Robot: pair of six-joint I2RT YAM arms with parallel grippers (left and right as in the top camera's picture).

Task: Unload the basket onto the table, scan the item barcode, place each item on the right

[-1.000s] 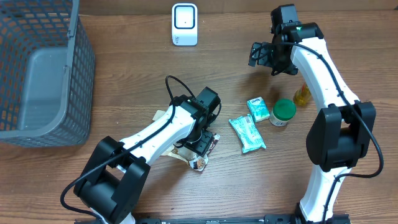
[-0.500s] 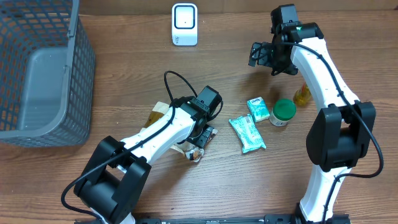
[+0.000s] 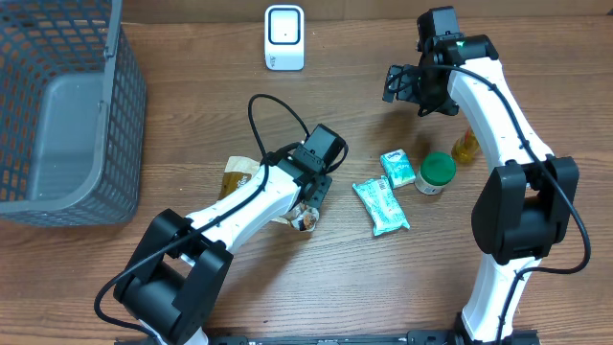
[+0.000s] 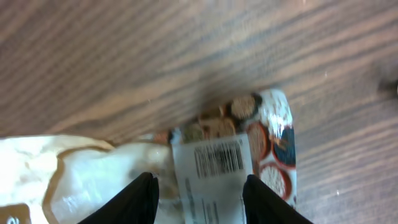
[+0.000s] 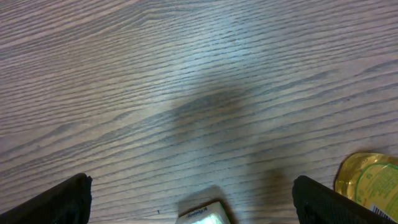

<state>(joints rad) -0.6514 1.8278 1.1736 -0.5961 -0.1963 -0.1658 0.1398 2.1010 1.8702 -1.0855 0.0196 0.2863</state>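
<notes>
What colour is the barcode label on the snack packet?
The barcode label is white with black bars, clearest in the left wrist view.

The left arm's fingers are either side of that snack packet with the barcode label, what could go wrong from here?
One: the left gripper straddles the crinkly snack packet near one end; such a floppy bag may slip or fold, hiding the barcode. Two: the scanner stands well away from the packet, so on the way there the label could end up turned away from it.
</notes>
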